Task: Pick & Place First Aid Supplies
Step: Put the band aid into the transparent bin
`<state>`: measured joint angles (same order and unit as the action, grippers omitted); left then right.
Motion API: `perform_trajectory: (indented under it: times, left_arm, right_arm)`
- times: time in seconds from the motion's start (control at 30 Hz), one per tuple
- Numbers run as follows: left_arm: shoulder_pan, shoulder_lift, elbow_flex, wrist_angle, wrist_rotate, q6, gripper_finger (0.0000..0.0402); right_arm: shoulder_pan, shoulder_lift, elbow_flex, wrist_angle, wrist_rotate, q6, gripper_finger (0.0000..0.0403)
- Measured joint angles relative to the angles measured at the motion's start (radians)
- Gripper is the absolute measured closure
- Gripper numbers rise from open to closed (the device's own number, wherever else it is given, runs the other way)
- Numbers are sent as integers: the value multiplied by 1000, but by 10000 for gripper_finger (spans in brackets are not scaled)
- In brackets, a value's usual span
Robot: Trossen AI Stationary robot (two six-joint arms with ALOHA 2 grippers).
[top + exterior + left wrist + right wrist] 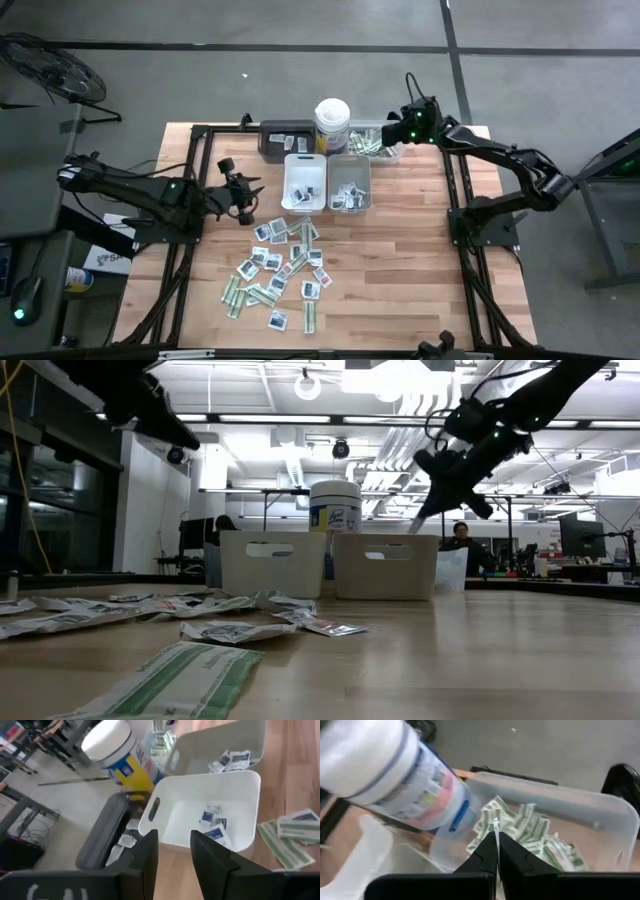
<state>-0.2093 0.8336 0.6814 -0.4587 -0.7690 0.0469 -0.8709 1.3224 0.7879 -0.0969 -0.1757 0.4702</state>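
Observation:
Several first aid packets (pixel 280 265), white sachets and green-and-white strips, lie flat on the wooden table. More of them fill two white trays (pixel 305 185) (pixel 350 185), a dark tray (pixel 283 140) and a clear tray (pixel 535 832) of green-and-white strips. My right gripper (pixel 496 837) hangs over the clear tray, shut on a thin pale packet (pixel 495 825) seen edge-on. My left gripper (pixel 172 837) is open and holds nothing. It hovers at the table's left side (pixel 245 195), pointing toward the left white tray (pixel 210 805). My right gripper pinches the thin packet between its two fingertips, and the packet's free end (pixel 495 824) sticks out beyond them. The fingers slant downward toward the clear tray. The packet (pixel 418 523) is lifted clear and slopes down below the fingers.
A tall white canister (pixel 332 125) with a lid stands between the dark tray and the clear tray, close beside my right gripper. Bare wood lies on the table's right half (pixel 410 270). Black frame rails (pixel 190 200) run along both table sides.

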Motion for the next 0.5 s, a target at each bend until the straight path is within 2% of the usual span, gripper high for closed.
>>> perform_trajectory:
  times: [0.2,0.5]
  left_arm:
    - [0,-41,-78,65,-1,-33,291]
    - [0,-38,-82,67,5,-52,291]
  right_arm:
    - [8,89,0,13,12,52,403]
    - [1,185,0,73,-5,131,403]
